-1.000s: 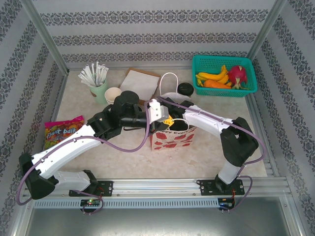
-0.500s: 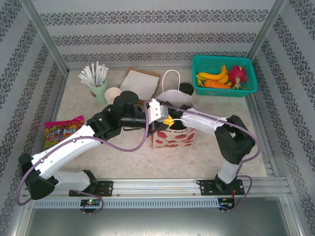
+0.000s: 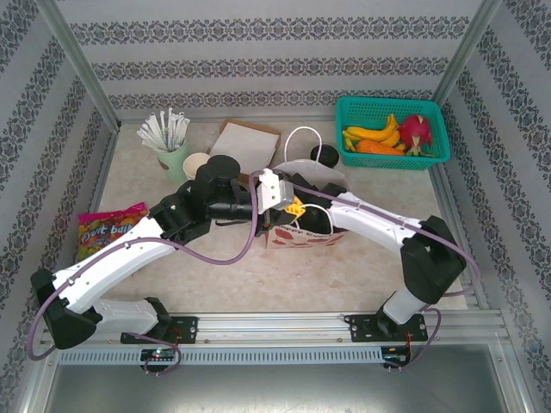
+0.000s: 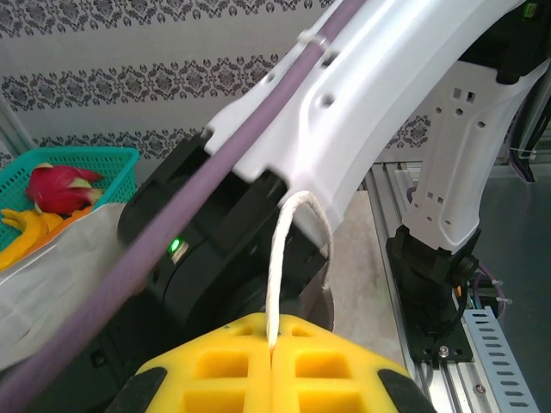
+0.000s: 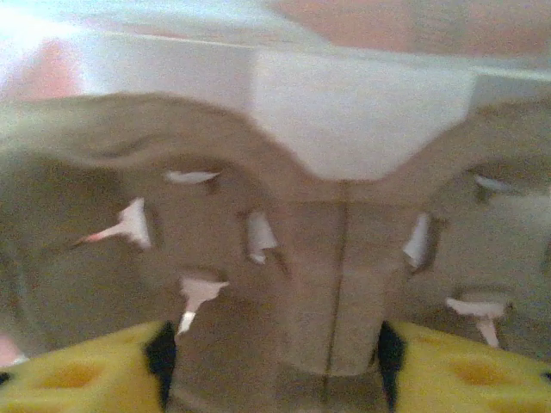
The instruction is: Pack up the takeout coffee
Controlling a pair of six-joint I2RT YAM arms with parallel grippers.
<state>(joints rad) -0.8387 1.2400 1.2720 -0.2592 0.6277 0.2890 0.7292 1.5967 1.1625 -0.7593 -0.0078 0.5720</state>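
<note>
The paper bag point(image 3: 303, 234) with red shapes stands in the middle of the table point(image 3: 258, 267). The left gripper point(image 3: 294, 207) is at the bag's top edge, on its left side. In the left wrist view, this gripper point(image 4: 272, 348) has its yellow pads point(image 4: 344, 379) pressed tight together on the bag's white string handle point(image 4: 277, 267). The string loops up from between them. The bag's other handle point(image 3: 287, 140) stands up at the bag's far side.

The right arm point(image 3: 379, 225) comes in from the right of the bag, and its end goes down into the open top, where the bag's sides cover it. In the right wrist view, the right gripper point(image 5: 274, 379) has its yellow fingertips point(image 5: 77, 379) well apart. A brown cardboard piece point(image 5: 336, 258) with small cut holes sits between and behind them. It is very blurry. I cannot tell what it is, or if the fingers touch it.

One takeout coffee point(image 3: 325, 156) stands just behind the bag. Its black lid shows, but the bag hides the cup part.

Left of the bag, the left arm point(image 3: 129, 249) half covers a pale open cup point(image 3: 195, 163). Next to that cup is a green cup of straws point(image 3: 172, 157). A brown paper sheet point(image 3: 244, 142) lies behind the bag. A teal basket point(image 3: 396, 160) of fruit is behind the bag on the right, and a candy bag point(image 3: 112, 225) lies far to its left.
</note>
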